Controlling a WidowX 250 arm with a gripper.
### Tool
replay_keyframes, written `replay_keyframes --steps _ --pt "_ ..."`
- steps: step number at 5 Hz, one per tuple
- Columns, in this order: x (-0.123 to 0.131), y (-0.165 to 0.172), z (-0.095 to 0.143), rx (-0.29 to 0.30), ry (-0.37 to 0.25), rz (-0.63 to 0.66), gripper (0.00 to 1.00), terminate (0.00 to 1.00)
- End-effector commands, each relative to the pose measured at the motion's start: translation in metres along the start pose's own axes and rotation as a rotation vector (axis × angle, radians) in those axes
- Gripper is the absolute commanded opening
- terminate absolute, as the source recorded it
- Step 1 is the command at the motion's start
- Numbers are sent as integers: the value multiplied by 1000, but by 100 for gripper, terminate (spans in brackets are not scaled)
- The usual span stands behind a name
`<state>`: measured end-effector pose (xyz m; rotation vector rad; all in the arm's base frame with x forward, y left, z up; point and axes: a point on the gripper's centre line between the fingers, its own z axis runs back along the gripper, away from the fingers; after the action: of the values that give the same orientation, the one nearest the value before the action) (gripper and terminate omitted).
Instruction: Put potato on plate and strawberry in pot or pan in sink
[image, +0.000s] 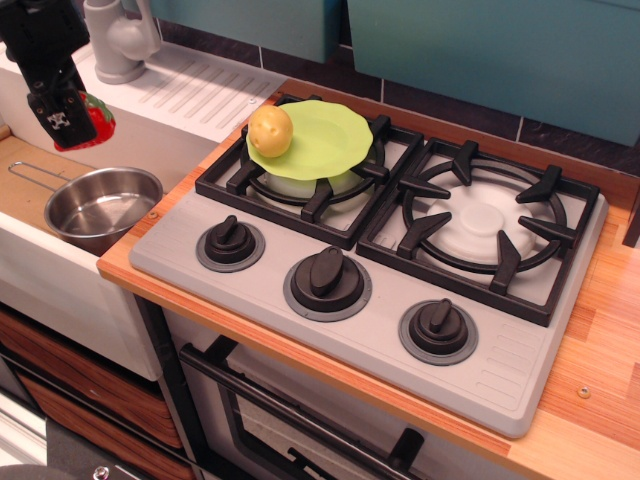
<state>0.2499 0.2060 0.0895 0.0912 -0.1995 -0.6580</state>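
The yellowish potato (270, 131) lies on the left part of the lime-green plate (325, 135), which rests on the rear-left burner. My black gripper (66, 122) hangs at the upper left, above the sink (25, 170), shut on the red strawberry (92, 120). The steel pot (102, 206) stands in the sink just below and to the right of the gripper. Its inside looks bare and its wire handle points left. The strawberry is held in the air, apart from the pot.
A grey tap (118, 38) stands behind the gripper on the ribbed white drainboard (200, 90). The stove has two black burner grates (485, 225) and three knobs (327, 277) along its front. Wooden counter (600, 350) lies to the right.
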Motion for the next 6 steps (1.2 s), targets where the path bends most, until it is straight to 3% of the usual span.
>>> replay_keyframes --steps 1,2,3,5,6 --pt "-12 21 15 72 -6 -35 0 0" --pt "-17 24 16 74 -14 -59 0 0" --pt "7 23 9 103 9 -30 0 0" --pt "28 29 -28 94 -80 -41 0 0" --pt "29 30 -31 91 -84 -35 0 0"
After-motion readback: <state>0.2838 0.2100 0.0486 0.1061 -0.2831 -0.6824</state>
